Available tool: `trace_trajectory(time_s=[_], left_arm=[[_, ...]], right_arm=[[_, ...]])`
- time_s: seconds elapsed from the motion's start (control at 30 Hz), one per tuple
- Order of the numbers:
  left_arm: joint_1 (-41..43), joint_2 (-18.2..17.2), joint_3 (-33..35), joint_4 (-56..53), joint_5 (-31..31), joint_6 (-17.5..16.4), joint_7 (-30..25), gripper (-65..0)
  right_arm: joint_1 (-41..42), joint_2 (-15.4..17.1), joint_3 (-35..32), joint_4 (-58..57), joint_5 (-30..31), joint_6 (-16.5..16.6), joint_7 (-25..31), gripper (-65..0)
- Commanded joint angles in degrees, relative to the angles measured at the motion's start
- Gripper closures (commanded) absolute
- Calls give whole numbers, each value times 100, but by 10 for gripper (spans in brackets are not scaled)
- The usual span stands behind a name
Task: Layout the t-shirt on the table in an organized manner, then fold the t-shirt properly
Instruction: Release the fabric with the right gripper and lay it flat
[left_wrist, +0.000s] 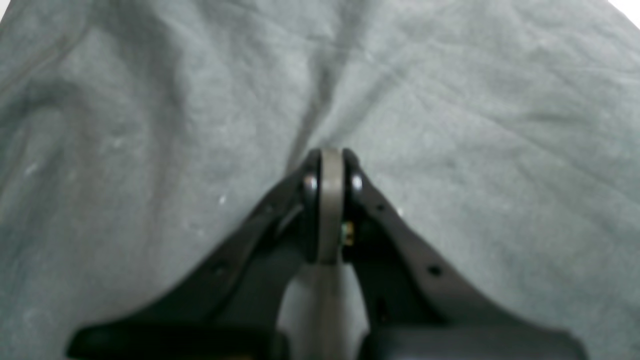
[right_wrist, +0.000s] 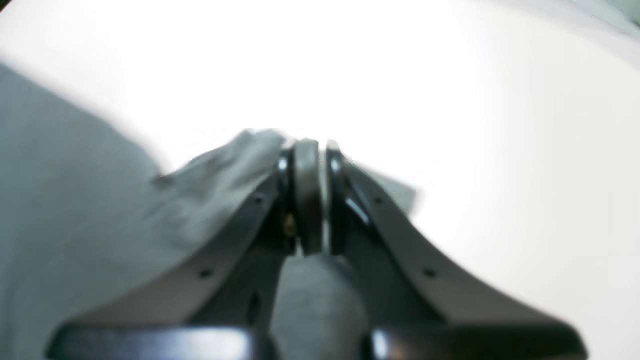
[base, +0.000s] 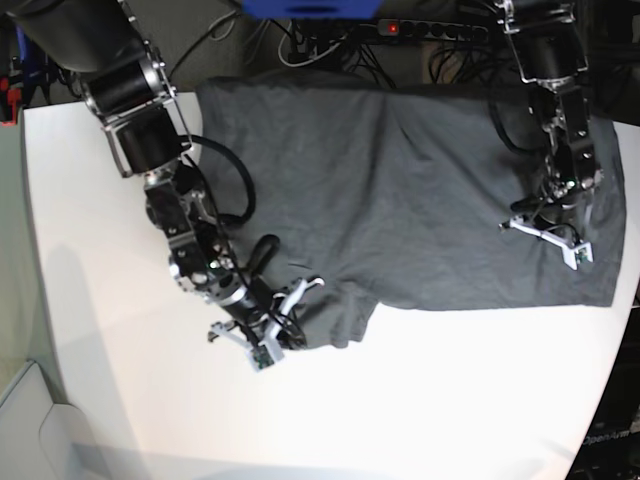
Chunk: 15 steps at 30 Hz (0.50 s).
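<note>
Cloth dominates the scene: the dark charcoal-grey short-sleeved t-shirt (base: 400, 190) lies spread and wrinkled across the far half of the large white smooth-topped table (base: 120, 380), its upper edge at the table's far rim and its right edge close to the right rim. At the left of the base view, the right end effector (base: 275, 325) sits at the shirt's lower left corner, where a sleeve-like flap reaches toward the bare white surface; in its wrist view the fingers (right_wrist: 307, 195) are pressed together, empty above the grey fabric (right_wrist: 225, 165), with open table beyond. The near half of the table is free white surface. At the right, the left end effector (base: 548, 232) hovers above the shirt near its right side; its wrist view shows the fingertips (left_wrist: 330, 200) shut tight above the cloth (left_wrist: 475, 125), creases radiating from the tip. Both wrist views are blurred. Black cables (base: 330, 45) clutter the floor behind the table.
</note>
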<state>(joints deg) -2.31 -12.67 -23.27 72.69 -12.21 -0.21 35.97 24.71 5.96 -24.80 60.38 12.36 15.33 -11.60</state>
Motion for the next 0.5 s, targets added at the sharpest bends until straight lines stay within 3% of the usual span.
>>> trace_trajectory(time_s=[0.0, 0.3, 0.47], left_arm=[[-81, -83, -25, 103, 3, -1, -84, -1], [-81, -83, -25, 156, 3, -1, -84, -1], [-81, -56, -25, 156, -6, -1, -84, -1]], right_arm=[[153, -99, 40, 68, 26, 10, 3, -9], [364, -187, 40, -1321, 17, 1, -67, -8], [716, -160, 40, -2236, 17, -26, 786, -7]])
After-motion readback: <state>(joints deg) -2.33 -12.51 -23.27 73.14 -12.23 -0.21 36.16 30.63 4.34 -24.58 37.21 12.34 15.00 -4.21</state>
